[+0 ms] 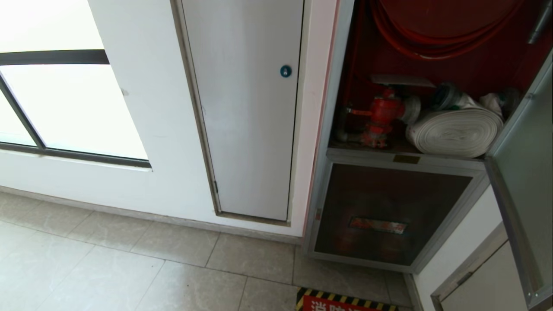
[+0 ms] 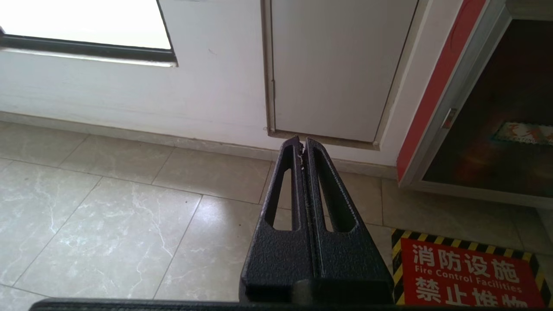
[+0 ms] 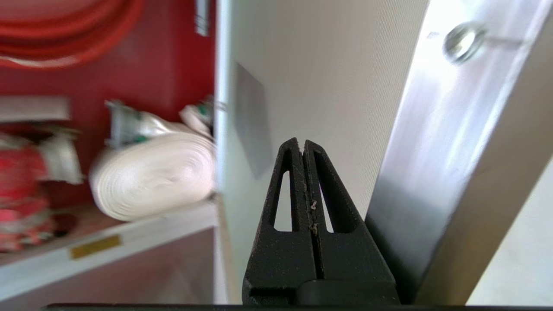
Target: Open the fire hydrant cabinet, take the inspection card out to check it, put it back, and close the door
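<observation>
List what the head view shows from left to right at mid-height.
Window → white panel with the blue lock → red hydrant valve → white rolled hose → open door.

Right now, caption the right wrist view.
Shut right pincer beside the open door, white rolled hose inside the cabinet.
</observation>
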